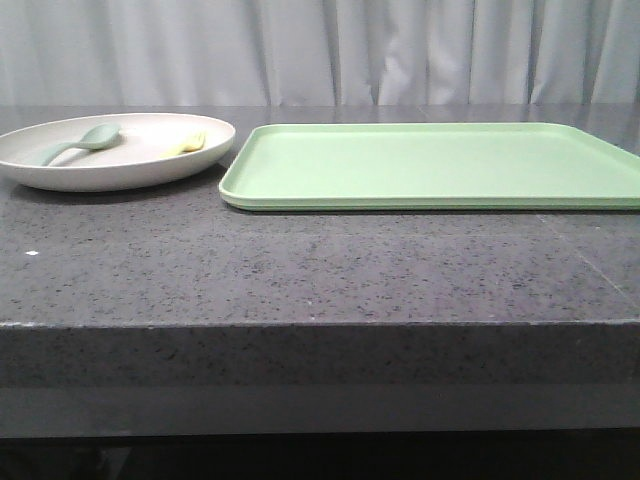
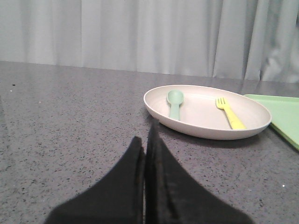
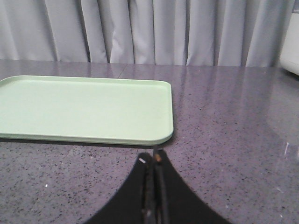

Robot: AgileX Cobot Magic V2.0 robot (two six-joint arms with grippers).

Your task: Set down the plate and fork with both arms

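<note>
Up front, the plate sits at the far left of the dark speckled table, just beside the light-green tray, which fills the middle and right. 2 utensils lie inside the plate: a teal spoon toward its left and the fork toward its right, nearer the tray. Neither arm shows in this view. A pale curtain hangs behind the table.

Next, the left wrist view has the left gripper low over bare table, its 2 dark fingers pressed together with nothing between them. The plate lies just past the fingertips, apart from them. The spoon and the fork rest side by side in it, well apart, and a corner of the tray shows beside the plate.

Lastly, the right wrist view shows the right gripper, jaws likewise closed and empty, near the tray's rounded corner but not touching it.
</note>
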